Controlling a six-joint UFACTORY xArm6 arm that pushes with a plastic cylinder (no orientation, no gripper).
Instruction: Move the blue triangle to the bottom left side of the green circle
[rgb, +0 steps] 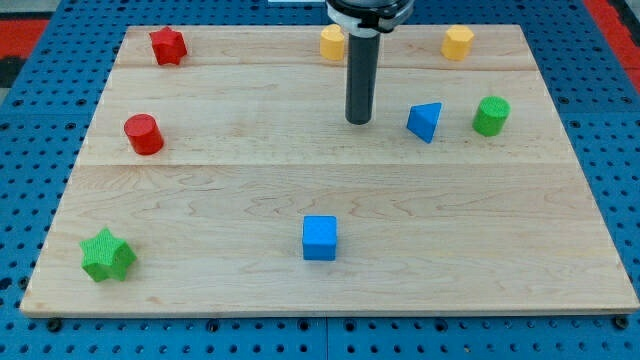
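Observation:
The blue triangle (425, 121) lies on the wooden board at the upper right. The green circle (491, 115) stands just to its right, a small gap between them. My tip (359, 120) is to the left of the blue triangle, about a block's width away from it and at about the same height in the view. The rod rises straight up from the tip to the view's top edge.
A yellow block (333, 42) sits just behind the rod, and a yellow hexagon (458, 43) at the top right. A red star (168, 46) and a red cylinder (144, 134) are on the left, a green star (107, 255) at the bottom left, a blue cube (320, 238) at the bottom middle.

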